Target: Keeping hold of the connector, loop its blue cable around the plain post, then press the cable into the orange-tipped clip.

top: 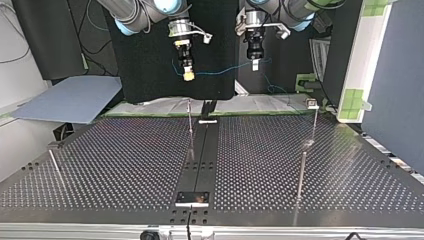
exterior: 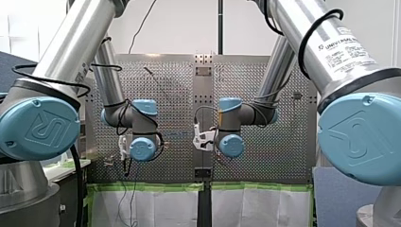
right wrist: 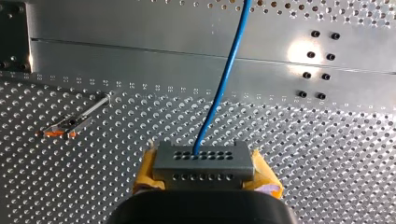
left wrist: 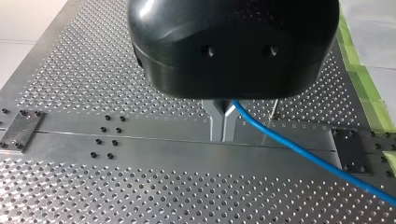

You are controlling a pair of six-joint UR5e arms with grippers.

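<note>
**Front view:** Both arms reach out over the perforated worktop [exterior: 265, 156]. Their blue wrist joints face the camera and block whatever lies beyond them.

**Top view:** My right end effector [top: 188, 75], with yellow pads at its tip, hangs at the view's left above the worktop's far edge. My left end effector [top: 255, 64] hangs just to the view's right of it at about the same height. The blue cable [top: 225, 70] runs between the 2 with a slight sag, well clear of the worktop. The orange-tipped clip stands on the worktop below my right end effector, apart from the cable.

**Left wrist view:** The 2 metal fingers [left wrist: 217, 123] are pinched together on the blue cable. The cable leaves them to 1 side and runs off above the worktop.

**Right wrist view:** The yellow pads [right wrist: 145, 173] are clamped on either side of the grey connector [right wrist: 203, 161]. The cable comes out of the connector's upper row of holes and runs straight ahead. The orange-tipped clip [right wrist: 70, 125] stands on the worktop ahead and off to the side, well apart from the cable.
</note>
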